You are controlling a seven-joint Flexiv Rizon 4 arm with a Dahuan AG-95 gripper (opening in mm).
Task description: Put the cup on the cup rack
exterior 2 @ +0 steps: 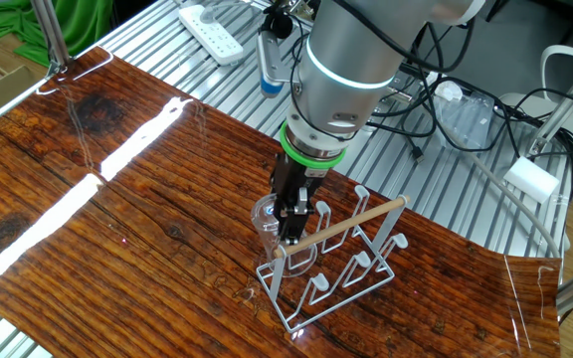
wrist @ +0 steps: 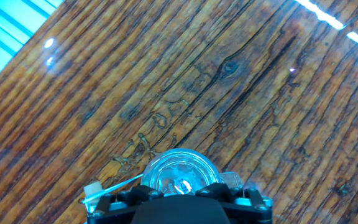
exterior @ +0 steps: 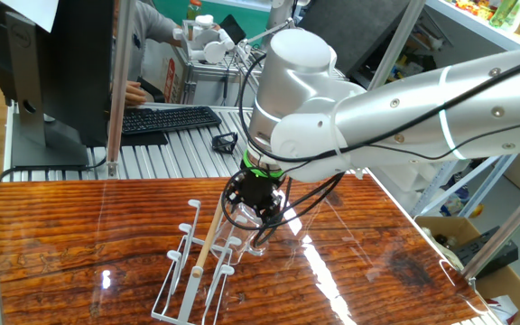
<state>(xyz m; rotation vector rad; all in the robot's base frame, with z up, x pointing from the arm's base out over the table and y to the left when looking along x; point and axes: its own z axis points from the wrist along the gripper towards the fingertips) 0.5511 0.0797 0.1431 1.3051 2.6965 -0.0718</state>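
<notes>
At the cup rack's (exterior 2: 334, 261) end, the end effector (exterior 2: 291, 231) grips the cup (exterior 2: 267, 215) beside open tabletop (exterior 2: 117, 229).

- The silver arm reaches down steeply, wrist pointing at the worktop (exterior 2: 117, 179).
- The pincer (exterior 2: 291, 221) hangs low, fingers clamped on the cup (exterior 2: 267, 214).

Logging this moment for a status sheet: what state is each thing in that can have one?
cup: held in the hand, tilted beside the rack's end, not yet on a peg.
hand: shut on the cup, low over the table.
cup rack: standing upright on the table, every visible peg bare.
</notes>
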